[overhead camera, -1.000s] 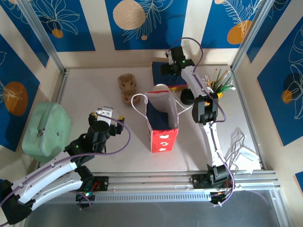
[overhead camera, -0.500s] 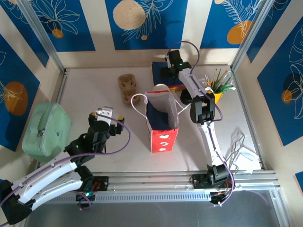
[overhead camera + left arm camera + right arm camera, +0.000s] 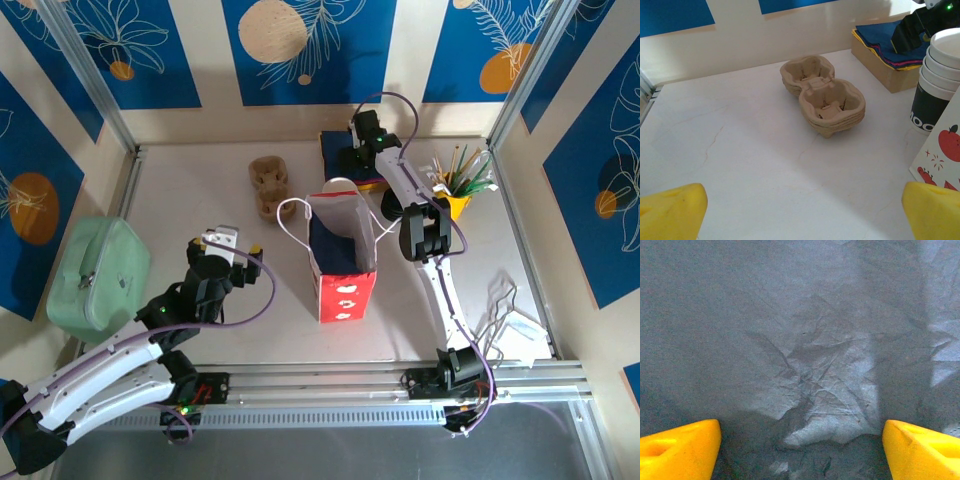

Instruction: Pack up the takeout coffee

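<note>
Now | right gripper (image 3: 800, 442): fingers spread wide just over the blue napkins (image 3: 805, 365), maybe to grab one | left gripper (image 3: 800, 210): spread wide, holding nothing | coffee cup (image 3: 389, 207): near the bag (image 3: 340, 255), not in it yet | bag: stands open, ready for the cup

Left of the bag (image 3: 345, 270) the table (image 3: 180, 190) lies open as far as the case (image 3: 98, 272); behind the bag, carriers (image 3: 268, 185) and a box (image 3: 335, 150) narrow the way.
</note>
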### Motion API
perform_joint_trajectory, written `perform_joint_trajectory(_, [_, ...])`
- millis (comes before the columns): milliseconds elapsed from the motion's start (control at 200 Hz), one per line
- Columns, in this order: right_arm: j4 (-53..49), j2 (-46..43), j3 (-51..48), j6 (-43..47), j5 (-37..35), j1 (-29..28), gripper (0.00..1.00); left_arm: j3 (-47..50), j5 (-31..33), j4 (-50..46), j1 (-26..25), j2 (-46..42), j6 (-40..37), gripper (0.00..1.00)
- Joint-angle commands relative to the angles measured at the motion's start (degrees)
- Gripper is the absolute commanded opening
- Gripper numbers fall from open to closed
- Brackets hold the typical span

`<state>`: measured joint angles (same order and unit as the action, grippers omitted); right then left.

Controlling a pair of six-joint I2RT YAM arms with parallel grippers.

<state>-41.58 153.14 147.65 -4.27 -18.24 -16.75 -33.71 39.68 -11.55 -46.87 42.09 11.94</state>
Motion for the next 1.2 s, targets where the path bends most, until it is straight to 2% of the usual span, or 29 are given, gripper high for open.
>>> perform_joint_trajectory(0, [-2.3,1.6,1.1,-0.7,-0.1,-0.1,0.82,-1.7,1.2,-0.3,0.6,-0.6,0.5,0.99])
perform_joint_trajectory(105, [-2.5,1.7,1.1,-0.1,0.1,-0.3,0.77,-1.7,1.3,-0.5,0.5,-0.8,0.5,0.99])
perform_joint_trajectory(385, [-3.2,0.2,2.8,0.4,1.4,-0.7,0.52,-1.3,1.4,-0.7,0.5,-1.7,0.5,0.99])
perform_joint_trajectory(725, [-2.8,-3.7,3.2,-1.6,4.6,-0.5,0.35,-1.1,1.7,-1.0,0.5,-2.3,0.5,0.99])
perform_joint_trajectory(1196, [-3.0,-7.9,3.3,-5.6,9.7,1.6,0.20,-1.3,1.8,-1.2,0.5,-2.8,0.2,0.99])
